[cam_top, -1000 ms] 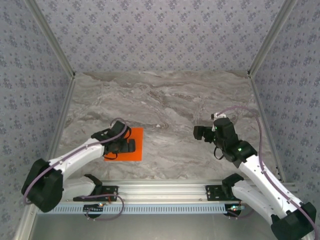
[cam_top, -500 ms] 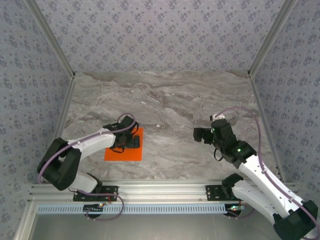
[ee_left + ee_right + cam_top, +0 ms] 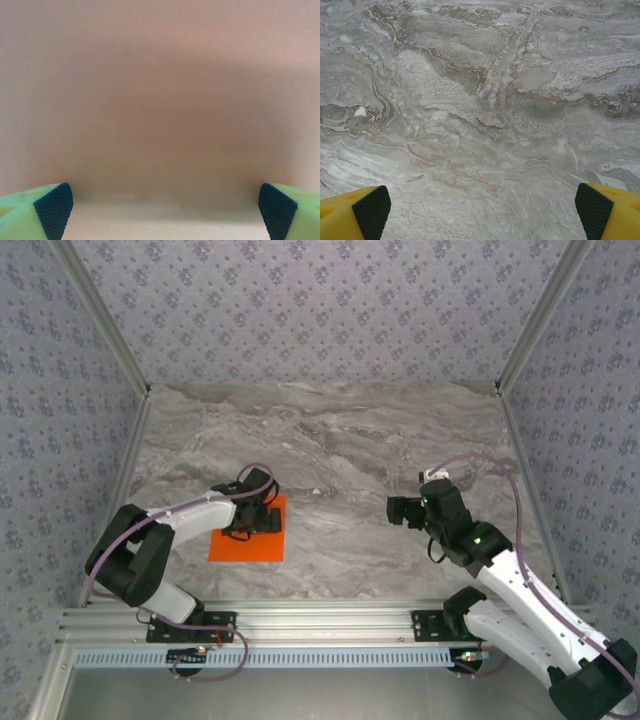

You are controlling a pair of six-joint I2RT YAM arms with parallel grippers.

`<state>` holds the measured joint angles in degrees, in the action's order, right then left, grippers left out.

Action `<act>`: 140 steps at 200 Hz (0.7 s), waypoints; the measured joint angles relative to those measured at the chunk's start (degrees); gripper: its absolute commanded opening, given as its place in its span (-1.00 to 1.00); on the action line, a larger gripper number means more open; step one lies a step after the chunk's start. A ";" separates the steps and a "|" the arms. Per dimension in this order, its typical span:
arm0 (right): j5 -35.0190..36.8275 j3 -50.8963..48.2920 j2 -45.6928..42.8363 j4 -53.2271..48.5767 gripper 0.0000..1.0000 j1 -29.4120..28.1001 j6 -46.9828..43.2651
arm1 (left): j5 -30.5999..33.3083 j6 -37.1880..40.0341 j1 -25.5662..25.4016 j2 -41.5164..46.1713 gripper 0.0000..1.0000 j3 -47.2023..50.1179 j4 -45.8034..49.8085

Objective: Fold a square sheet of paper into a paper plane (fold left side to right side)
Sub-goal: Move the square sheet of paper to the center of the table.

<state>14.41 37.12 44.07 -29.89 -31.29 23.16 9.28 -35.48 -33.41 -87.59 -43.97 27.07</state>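
Sheet of paper [image 3: 245, 548]: one, orange, flat on counter [image 3: 350, 440], near-left. Roughly square, no clear long axis, edges about parallel to counter's.
Left fingers [image 3: 52, 209]: one pair, spread wide, empty, close over sheet.
Right fingers [image 3: 372, 210]: one pair, spread wide, empty, above bare counter.

A sheet of paper [image 3: 245, 550] on a table [image 3: 340, 440], lower left of centre in the overhead view.
The sheet of paper lies flat near the table's lower edge. The left gripper [image 3: 262, 521] sits over its upper right part. The right gripper [image 3: 397, 507] is right of centre, over bare table, well apart from the paper.
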 measured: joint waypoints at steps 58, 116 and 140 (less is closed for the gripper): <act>0.42 0.50 0.04 -0.85 1.00 -0.44 0.00 | 1.99 -1.79 -3.85 -6.05 0.97 -5.73 0.90; 0.42 0.70 0.07 -1.62 1.00 -0.81 0.00 | 1.55 -4.09 -8.33 -13.07 0.97 -14.53 1.31; 0.42 0.70 0.07 -1.68 1.00 -1.01 0.04 | 0.81 -4.74 -10.10 -17.27 0.97 -20.04 1.95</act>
<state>14.83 37.82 44.14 -31.57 -32.29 23.20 10.09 -40.23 -43.51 -104.86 -64.01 29.02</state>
